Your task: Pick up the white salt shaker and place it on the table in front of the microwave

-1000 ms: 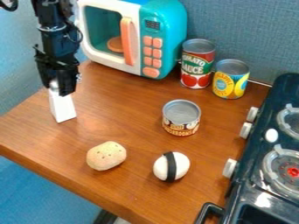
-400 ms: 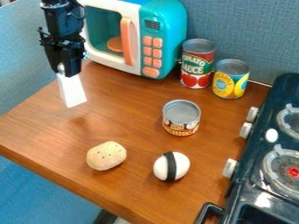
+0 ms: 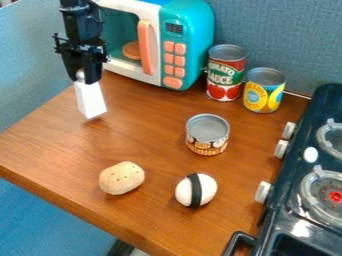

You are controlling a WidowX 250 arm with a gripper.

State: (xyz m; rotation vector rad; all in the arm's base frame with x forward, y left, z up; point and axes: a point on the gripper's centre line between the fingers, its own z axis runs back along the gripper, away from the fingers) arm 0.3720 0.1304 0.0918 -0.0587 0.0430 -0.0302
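White block (image 3: 91, 101) in hand (image 3: 82, 77); three cans (image 3: 208, 134).

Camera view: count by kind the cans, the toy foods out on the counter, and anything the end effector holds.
Red can, yellow can, short can: 3
Tan toy food, black-banded toy food: 2
White piece in end effector: 1
Total: 6

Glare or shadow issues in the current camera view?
Camera view: a bright glare spot on the black stove; a soft, dim shadow on the wooden table by the lower end of the white block in the gripper. Camera view again: neither hides the block.
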